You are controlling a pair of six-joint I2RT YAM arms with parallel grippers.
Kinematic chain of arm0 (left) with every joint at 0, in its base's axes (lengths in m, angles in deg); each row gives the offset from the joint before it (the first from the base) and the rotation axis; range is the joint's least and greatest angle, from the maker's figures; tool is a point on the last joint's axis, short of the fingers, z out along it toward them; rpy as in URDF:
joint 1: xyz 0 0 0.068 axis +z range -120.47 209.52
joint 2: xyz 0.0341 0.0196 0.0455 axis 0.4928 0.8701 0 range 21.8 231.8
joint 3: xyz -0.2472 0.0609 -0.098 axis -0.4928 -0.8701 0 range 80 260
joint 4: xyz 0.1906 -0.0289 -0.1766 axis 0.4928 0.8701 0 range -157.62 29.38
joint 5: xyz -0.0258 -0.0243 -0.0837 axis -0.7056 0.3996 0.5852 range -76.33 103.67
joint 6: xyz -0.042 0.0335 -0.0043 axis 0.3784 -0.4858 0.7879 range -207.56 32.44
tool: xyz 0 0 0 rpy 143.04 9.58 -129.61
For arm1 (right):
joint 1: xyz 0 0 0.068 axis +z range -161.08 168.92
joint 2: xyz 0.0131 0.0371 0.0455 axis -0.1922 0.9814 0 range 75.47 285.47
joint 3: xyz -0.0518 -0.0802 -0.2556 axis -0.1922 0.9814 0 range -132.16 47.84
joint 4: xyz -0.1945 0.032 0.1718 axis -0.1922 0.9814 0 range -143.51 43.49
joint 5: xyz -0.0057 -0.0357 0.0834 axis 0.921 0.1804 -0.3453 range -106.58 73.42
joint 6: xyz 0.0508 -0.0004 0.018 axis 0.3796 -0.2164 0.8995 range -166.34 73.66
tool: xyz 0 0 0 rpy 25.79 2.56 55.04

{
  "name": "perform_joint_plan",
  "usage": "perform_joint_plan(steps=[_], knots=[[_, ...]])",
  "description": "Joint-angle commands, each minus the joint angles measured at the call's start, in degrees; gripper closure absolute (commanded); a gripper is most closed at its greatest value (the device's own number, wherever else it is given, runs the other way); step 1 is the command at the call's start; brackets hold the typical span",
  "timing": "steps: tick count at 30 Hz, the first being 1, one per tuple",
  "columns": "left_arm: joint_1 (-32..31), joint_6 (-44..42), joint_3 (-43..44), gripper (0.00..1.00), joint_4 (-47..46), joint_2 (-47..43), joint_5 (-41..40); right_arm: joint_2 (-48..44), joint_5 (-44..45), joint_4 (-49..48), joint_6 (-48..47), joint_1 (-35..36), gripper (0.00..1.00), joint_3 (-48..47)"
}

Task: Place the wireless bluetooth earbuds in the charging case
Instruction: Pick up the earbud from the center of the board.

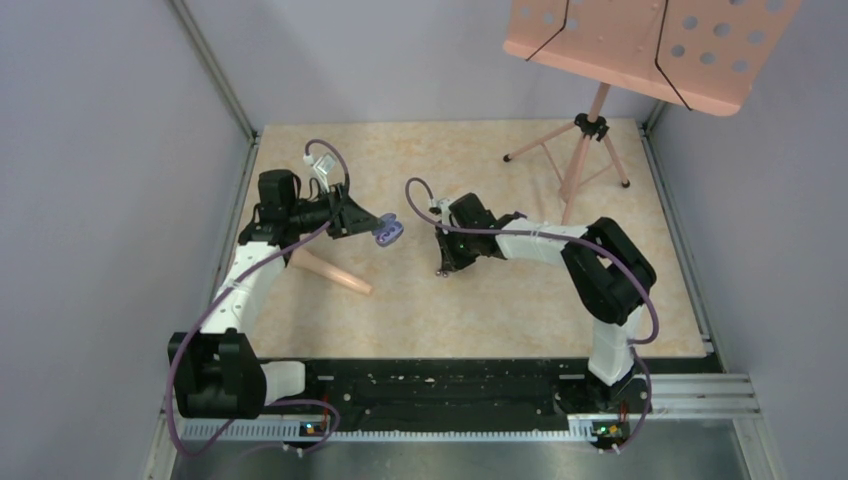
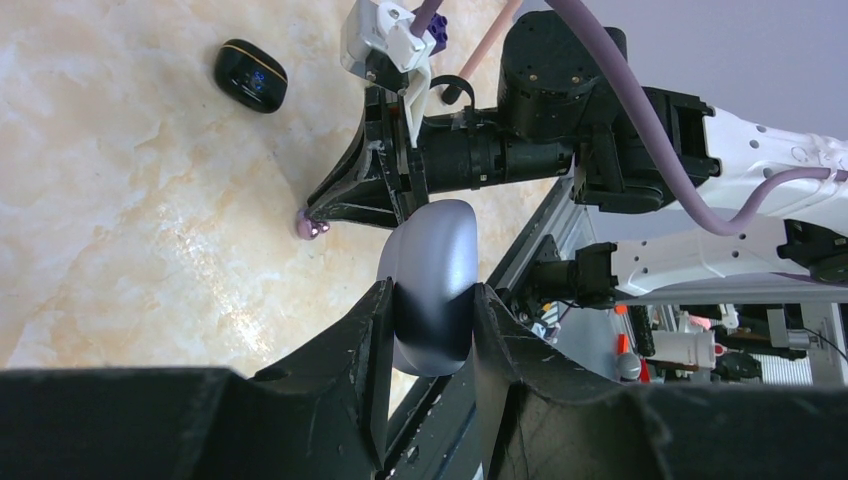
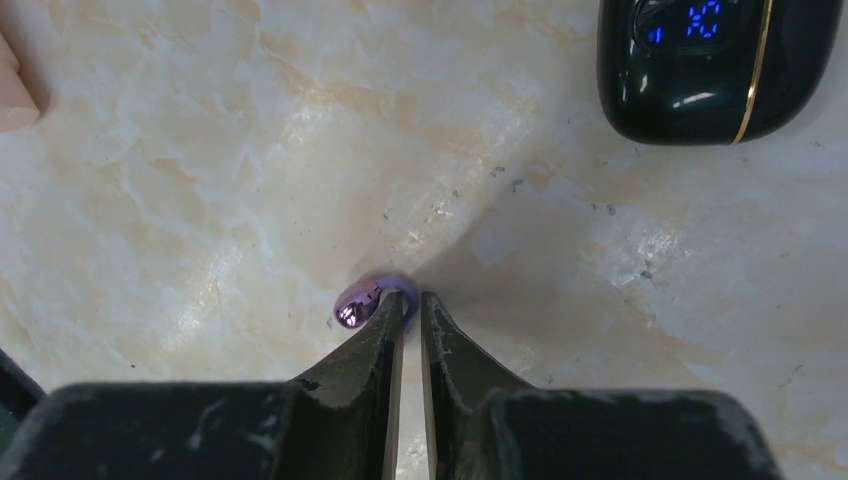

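My left gripper (image 2: 431,292) is shut on a pale lavender charging case (image 2: 437,235) and holds it above the table; it also shows in the top view (image 1: 389,231). My right gripper (image 3: 412,298) points down at the table, its tips closed to a narrow gap on the thin ring of a pale purple earbud (image 3: 358,305) that lies on the surface. The same earbud (image 2: 313,229) shows in the left wrist view under the right gripper's tips. A black charging case (image 3: 715,60) with blue digits lies nearby. No black earbuds are in view.
A peach rod (image 1: 335,270) lies on the table below the left arm. A peach music stand (image 1: 650,35) on a tripod (image 1: 590,130) stands at the back right. Grey walls (image 1: 100,200) enclose the marbled tabletop (image 1: 500,310).
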Motion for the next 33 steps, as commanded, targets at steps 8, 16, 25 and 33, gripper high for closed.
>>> perform_joint_plan(steps=[8, 16, 25, 33], knots=[[0.3, 0.8, -0.8, 1.0, -3.7, 0.2, 0.7, -2.8, 3.4, -4.6, -2.9, 3.3, 0.85, 2.8], [0.3, 0.9, -0.6, 1.0, -3.9, 0.6, 1.0, -2.1, 6.8, -2.2, -6.0, 3.5, 0.83, 2.8], [0.3, 0.7, -0.1, 1.0, -3.7, 1.2, 1.1, -1.7, 1.9, -1.0, -13.2, 2.0, 1.0, 3.7], [0.0, -0.4, 1.8, 1.0, -1.5, 3.4, 0.4, -14.7, 1.0, -5.7, -7.8, -1.3, 1.0, -0.7]])
